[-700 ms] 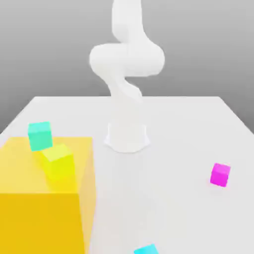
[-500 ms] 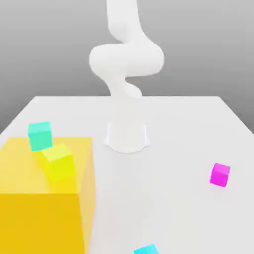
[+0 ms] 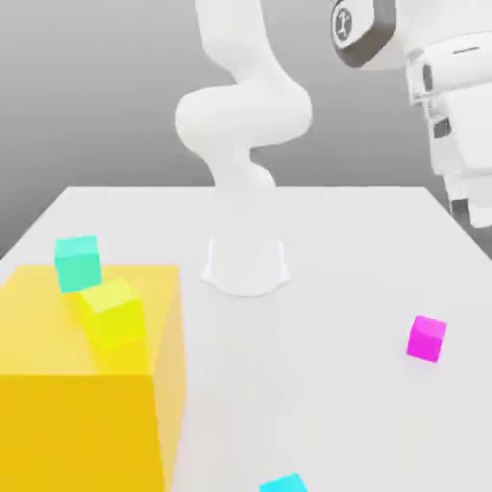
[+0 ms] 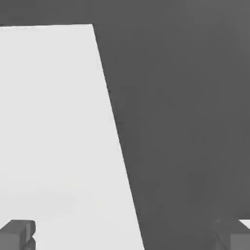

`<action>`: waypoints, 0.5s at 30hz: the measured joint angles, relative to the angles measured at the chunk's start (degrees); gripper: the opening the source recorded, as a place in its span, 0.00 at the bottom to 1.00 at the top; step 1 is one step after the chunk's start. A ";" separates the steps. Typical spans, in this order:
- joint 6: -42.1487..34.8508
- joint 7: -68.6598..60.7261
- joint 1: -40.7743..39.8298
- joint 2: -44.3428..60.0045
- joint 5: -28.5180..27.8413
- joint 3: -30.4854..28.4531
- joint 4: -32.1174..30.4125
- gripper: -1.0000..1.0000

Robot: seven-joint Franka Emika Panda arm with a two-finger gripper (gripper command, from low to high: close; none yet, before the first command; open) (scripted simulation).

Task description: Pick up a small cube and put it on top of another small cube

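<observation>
The white worktop (image 3: 346, 288) is being seen under everything, and its edge is being shown against dark ground in the hand view. The white arm (image 3: 245, 115) is being held up from its round base in the middle of the worktop, and its hand is being carried high at the exterior view's right. A big yellow block (image 3: 86, 404) is being rested on the worktop at the exterior view's left. A yellow-green cube (image 3: 113, 312) is being seen on the block's top. A teal cube (image 3: 77, 262) is being seen just beside it, further back. The small cube (image 3: 426, 338), bright pink, is being rested on the worktop at the exterior view's right, well apart from the block. The tool (image 4: 127, 237) is being held wide apart with nothing between its fingertips (image 4: 17, 234). Another teal cube (image 3: 283, 483) is being cut off by the near edge.
</observation>
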 joint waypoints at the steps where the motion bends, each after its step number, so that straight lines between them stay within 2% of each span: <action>1: 0.78 -2.56 1.18 1.22 0.08 0.13 -0.71 0.50; 15: 11.75 -37.99 15.80 18.31 0.64 5.27 -10.72 0.50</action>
